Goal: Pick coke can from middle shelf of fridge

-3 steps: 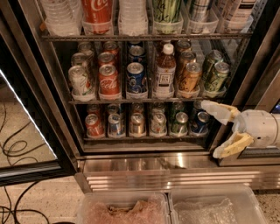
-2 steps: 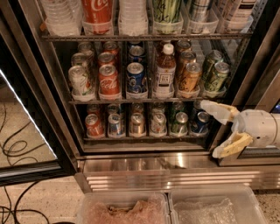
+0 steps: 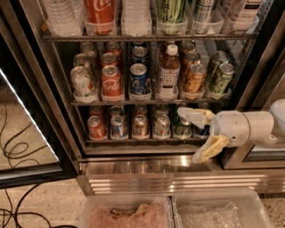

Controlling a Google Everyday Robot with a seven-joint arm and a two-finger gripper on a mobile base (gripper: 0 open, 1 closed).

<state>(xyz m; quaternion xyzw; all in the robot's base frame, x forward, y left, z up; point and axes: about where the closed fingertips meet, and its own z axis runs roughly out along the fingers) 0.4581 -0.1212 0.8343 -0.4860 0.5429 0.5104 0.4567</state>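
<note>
The fridge (image 3: 133,171) stands open in front of me, with a ribbed steel base. On its middle shelf (image 3: 147,102) the coke can (image 3: 111,83) stands at the front of the second lane from the left, red with white script and a silver top. More red cans stand behind it. A blue Pepsi can (image 3: 139,79) is to its right, then a white-capped brown bottle (image 3: 168,71). My gripper (image 3: 191,133) is at the lower right, in front of the bottom shelf, well right of and below the coke can. Its two pale fingers are spread apart and hold nothing.
Another red Coca-Cola can (image 3: 99,13) stands on the top rack among big bottles. The bottom shelf holds several small cans (image 3: 140,126). The glass door (image 3: 26,133) hangs open at left. Two clear tubs (image 3: 127,213) sit on the floor below, and cables lie at lower left.
</note>
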